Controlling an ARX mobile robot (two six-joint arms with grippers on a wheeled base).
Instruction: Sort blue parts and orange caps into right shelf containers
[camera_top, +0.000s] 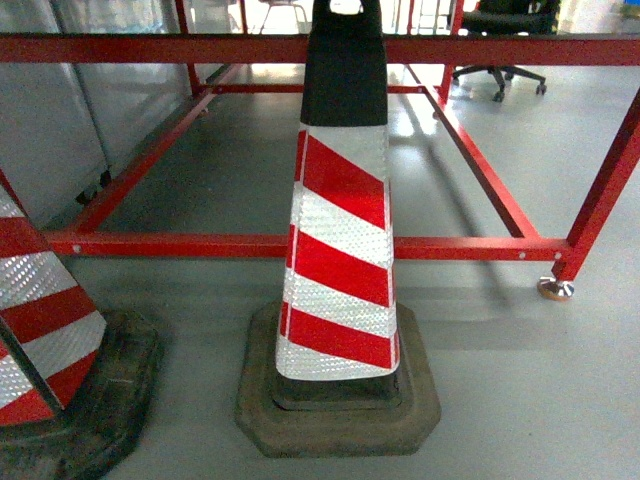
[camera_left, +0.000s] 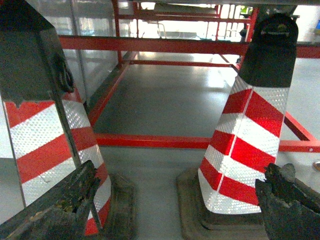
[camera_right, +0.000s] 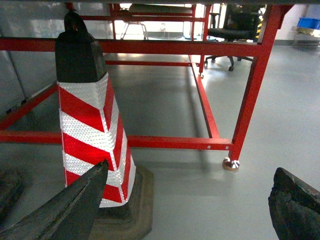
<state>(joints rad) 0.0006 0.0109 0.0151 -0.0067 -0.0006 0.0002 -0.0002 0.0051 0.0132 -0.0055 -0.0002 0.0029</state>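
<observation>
No blue parts and no orange caps show in any view. In the left wrist view my left gripper (camera_left: 181, 172) is open low over the grey floor, its dark fingers wide apart with nothing between them. My right gripper (camera_right: 192, 169) is also open and empty in the right wrist view, above bare floor. Neither gripper appears in the head view. Small blue shapes (camera_right: 307, 22) stand far off at the upper right of the right wrist view; I cannot tell whether they are the right shelf containers.
A red-and-white striped cone (camera_top: 342, 250) on a dark rubber base stands straight ahead, with a second cone (camera_top: 40, 330) at the left. Behind them runs a red steel frame (camera_top: 200, 244) with a footed leg (camera_top: 556, 288). An office chair (camera_top: 505, 40) stands beyond.
</observation>
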